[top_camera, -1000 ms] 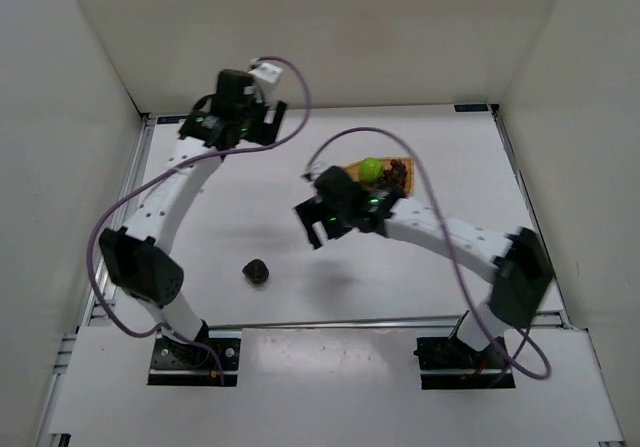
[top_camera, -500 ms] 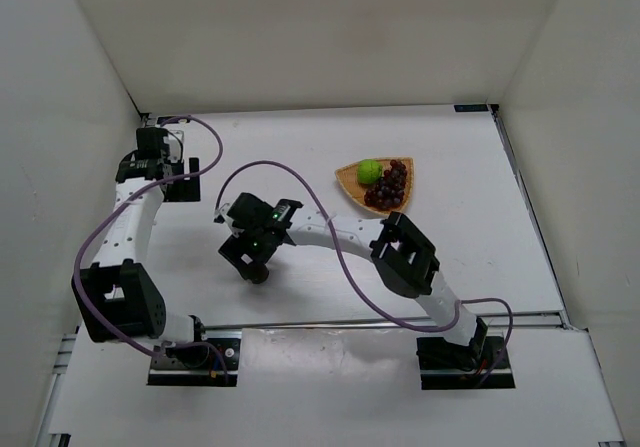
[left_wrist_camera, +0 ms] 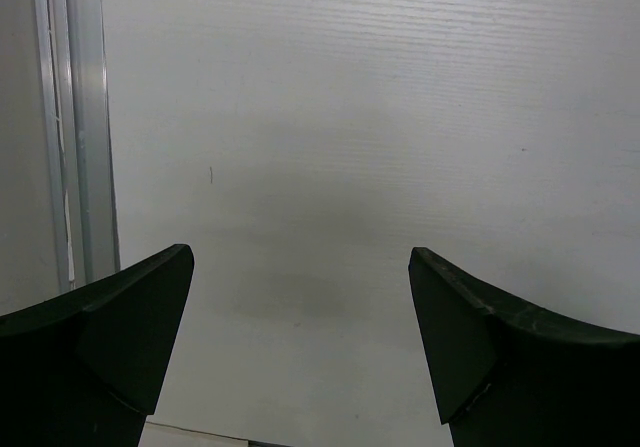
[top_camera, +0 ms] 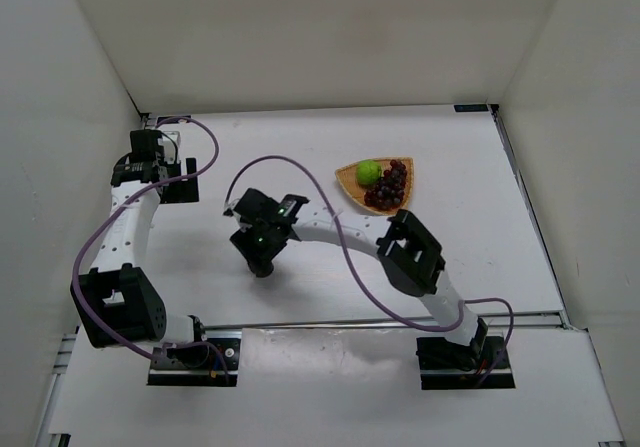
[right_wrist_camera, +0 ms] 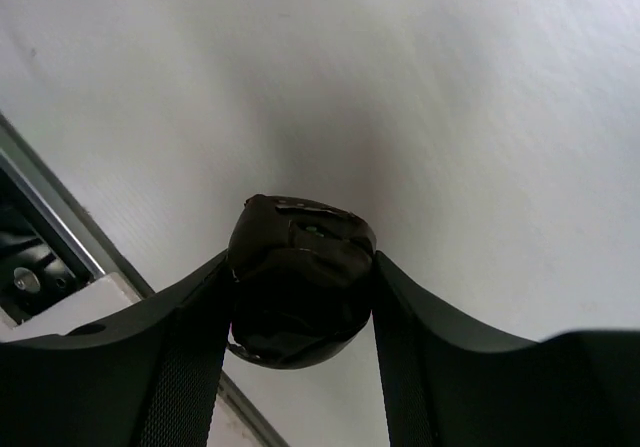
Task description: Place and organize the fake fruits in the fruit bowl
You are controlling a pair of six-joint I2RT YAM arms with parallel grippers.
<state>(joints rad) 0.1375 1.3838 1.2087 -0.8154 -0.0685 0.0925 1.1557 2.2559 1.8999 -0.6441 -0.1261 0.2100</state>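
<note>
The right pincer [right_wrist_camera: 300, 267] is clamped on the dark brown-black fruit [right_wrist_camera: 300, 285], one finger pressed against each side of it. Whether the fruit rests on the white surface [right_wrist_camera: 480, 117] or hangs just above it is hard to judge from the wrist view. From overhead, the wrist covers most of the fruit, left of the middle of the surface and well apart from the fruit bowl [top_camera: 349, 178].

The left pincer [left_wrist_camera: 300, 302] is spread wide with only bare surface between its fingers [left_wrist_camera: 120, 337], near the far left corner beside a metal rail [left_wrist_camera: 82, 117].

The bowl holds the green fruit [top_camera: 368, 171] and the grape bunch [top_camera: 389, 185], which lie touching each other.
</note>
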